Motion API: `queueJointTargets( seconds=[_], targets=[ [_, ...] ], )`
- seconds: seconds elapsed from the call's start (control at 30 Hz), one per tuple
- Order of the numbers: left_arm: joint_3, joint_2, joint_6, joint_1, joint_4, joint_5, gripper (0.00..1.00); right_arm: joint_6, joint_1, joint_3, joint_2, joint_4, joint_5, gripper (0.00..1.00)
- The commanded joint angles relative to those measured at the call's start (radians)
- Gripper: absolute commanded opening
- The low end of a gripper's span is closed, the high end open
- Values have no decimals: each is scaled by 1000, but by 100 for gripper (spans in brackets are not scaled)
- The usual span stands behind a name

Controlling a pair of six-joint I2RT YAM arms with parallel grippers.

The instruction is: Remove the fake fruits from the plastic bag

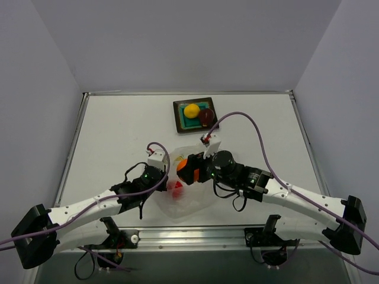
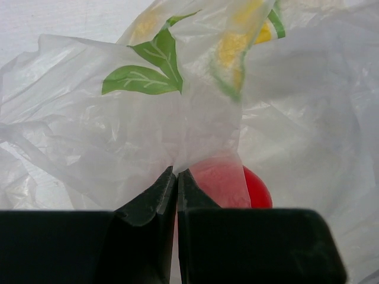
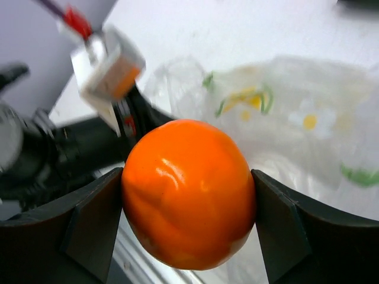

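- Two fruits are already out: the yellow fruit (image 1: 191,110) and the maroon fruit (image 1: 206,116) sit side by side, apparently touching, in the teal tray (image 1: 179,122) at upper centre of the overhead view.
- My right gripper (image 3: 188,195) is clamped on the orange fruit (image 3: 177,171), one pad on each flank, over the plastic bag (image 1: 190,202) at mid-frame.
- My left gripper (image 2: 176,174) has its jaws pressed together on a gathered pleat of the bag, anchoring it.
- One red fruit (image 2: 259,189) lies inside the bag, part of it veiled by film, at lower right of the left wrist view.
- I judge the step in hand is carrying the orange one to the tray. I'd lift it straight clear of the film before swinging toward the upper frame, and hold the left pinch so the bag cannot trail along.
- Squeeze should be firm and even (a slick ball could squirt out sideways).
- Textures: the orange skin is glossy and faintly dented, with bright highlights. The bag is thin, crinkly, whitish-translucent, printed with green leaves and yellow blotches. The tray is square with a dark rim.
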Motion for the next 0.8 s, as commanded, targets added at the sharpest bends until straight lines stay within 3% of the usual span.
queueJointTargets(
  seconds=[0.0, 0.33, 0.43, 0.63, 0.77],
  targets=[
    [41, -2, 20, -10, 16, 15, 2, -68, -86, 147, 35, 85, -39, 30],
    [-32, 57, 36, -45, 132, 18, 2, -171, -471, 464, 494, 131, 149, 28],
    [-48, 46, 36, -53, 158, 13, 2, -190, -521, 573, 620, 151, 139, 28],
    [-65, -3, 54, -54, 166, 7, 2, -378, -498, 856, 880, 93, 80, 29],
    [-82, -49, 54, -51, 167, 3, 2, -460, -498, 1090, 1056, 39, 158, 29]
  ],
)
